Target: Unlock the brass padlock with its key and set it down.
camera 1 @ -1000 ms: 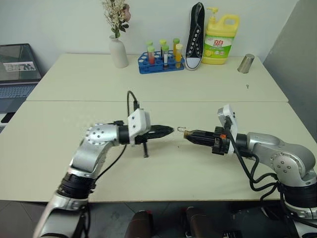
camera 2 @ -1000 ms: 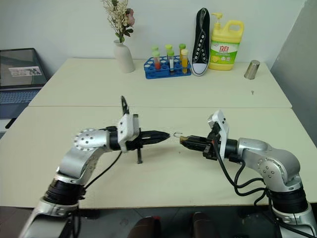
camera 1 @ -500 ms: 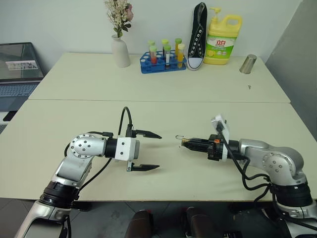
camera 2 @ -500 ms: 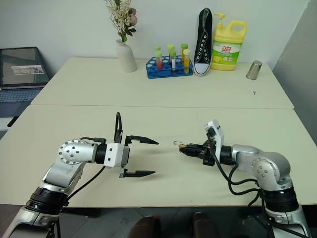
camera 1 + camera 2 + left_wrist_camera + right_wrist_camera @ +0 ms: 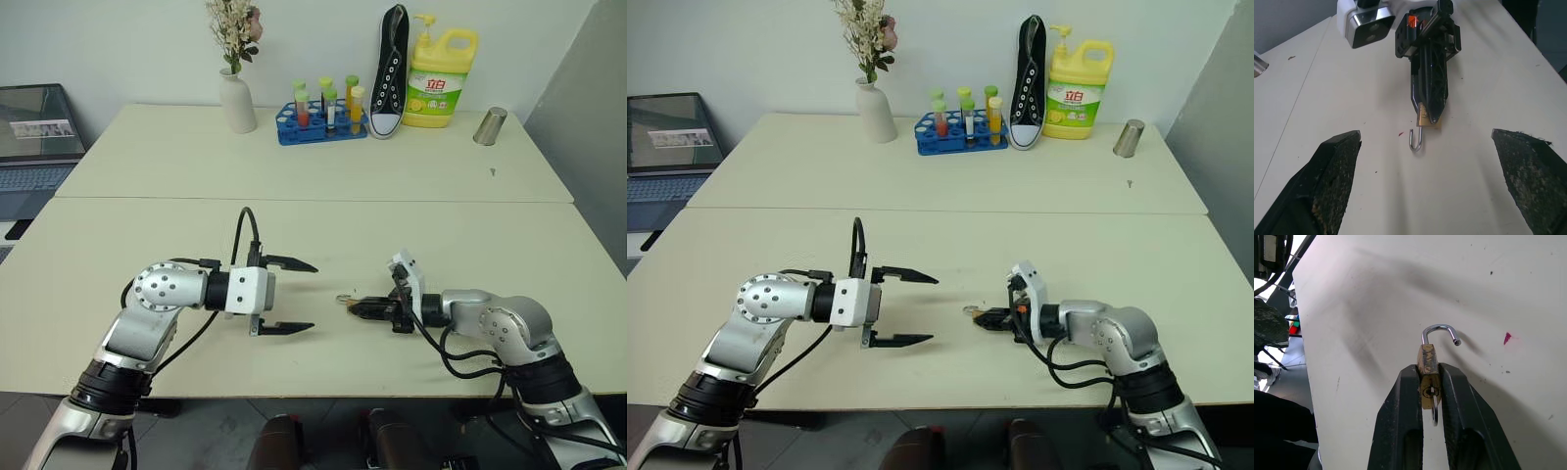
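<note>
While the shackle hangs open: the brass padlock [image 5: 1428, 369] sits pinched between the right gripper [image 5: 1429, 382]'s two black fingers; its body is just above the table [image 5: 441, 235]
Key: the key [image 5: 1434, 409] stands in the lock's bottom end, its ring showing between the fingers
Left gripper: the left gripper [image 5: 290, 296] is spread wide and holds nothing; it faces the lock from the left, apart from it
Further back: vase [image 5: 235, 103], tube rack [image 5: 318, 125], shoe [image 5: 388, 69], yellow bottle [image 5: 439, 78] and steel cup [image 5: 488, 125] along the far edge
</note>
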{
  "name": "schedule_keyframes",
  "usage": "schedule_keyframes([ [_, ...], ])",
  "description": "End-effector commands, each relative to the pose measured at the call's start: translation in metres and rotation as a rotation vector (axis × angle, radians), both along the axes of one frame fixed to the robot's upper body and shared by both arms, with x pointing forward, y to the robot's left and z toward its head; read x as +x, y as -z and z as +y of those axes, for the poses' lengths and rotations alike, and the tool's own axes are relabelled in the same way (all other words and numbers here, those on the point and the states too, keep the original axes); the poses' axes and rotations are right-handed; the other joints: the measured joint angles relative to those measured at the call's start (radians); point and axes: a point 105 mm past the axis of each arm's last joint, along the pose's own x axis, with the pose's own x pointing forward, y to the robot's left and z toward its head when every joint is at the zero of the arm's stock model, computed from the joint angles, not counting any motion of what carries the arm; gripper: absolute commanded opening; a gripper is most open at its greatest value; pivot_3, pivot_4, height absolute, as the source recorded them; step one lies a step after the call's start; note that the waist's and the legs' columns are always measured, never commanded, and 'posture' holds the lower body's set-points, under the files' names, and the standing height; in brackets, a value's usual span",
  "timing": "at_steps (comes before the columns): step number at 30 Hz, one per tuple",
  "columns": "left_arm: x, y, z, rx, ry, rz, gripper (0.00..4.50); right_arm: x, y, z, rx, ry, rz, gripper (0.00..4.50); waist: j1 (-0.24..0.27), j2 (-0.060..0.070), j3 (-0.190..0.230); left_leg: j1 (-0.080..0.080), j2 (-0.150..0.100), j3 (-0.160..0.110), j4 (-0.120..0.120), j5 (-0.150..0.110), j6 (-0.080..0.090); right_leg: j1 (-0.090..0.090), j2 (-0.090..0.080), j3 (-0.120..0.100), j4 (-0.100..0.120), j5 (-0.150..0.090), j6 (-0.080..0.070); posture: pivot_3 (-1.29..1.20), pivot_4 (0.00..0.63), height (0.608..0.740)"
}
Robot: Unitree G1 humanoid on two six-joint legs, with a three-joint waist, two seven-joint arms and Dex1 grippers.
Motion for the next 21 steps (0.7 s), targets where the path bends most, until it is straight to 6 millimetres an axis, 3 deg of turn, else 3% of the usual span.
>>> schedule_keyframes([
  [1,-0.005,-0.007,-0.005,0.006,0.025,-0.030,4.50,0.001,-0.005,-0.002,0.020,-0.014,0.030,0.18,0.000,0.000,0.000,0.000,0.000,0.000,0.000,0.000,0.000,0.000,0.000,0.000,0.000,0.000,0.000,0.00,0.150,0.740],
  [9,-0.013,-0.002,-0.010,0.016,0.049,-0.004,4.50,-0.002,0.004,-0.008,-0.019,-0.009,0.104,0.18,0.001,0.000,0.000,0.000,0.000,0.000,0.000,0.000,0.000,0.000,0.000,0.000,0.000,0.000,0.000,0.00,0.150,0.740],
  [14,-0.015,0.002,-0.013,0.018,0.058,-0.001,4.50,0.004,0.008,-0.016,-0.073,0.035,0.100,1.90,0.000,0.000,0.000,0.001,0.000,0.000,0.000,0.000,0.000,0.000,0.000,0.000,0.000,0.000,0.000,0.00,0.150,0.740],
  [21,-0.014,0.005,-0.013,0.007,0.048,0.034,4.50,-0.012,-0.002,-0.049,-0.147,0.054,0.069,4.07,0.010,0.000,0.000,0.001,-0.001,0.000,0.002,0.000,0.000,0.002,-0.001,0.000,0.000,0.000,0.000,0.00,0.150,0.740],
])
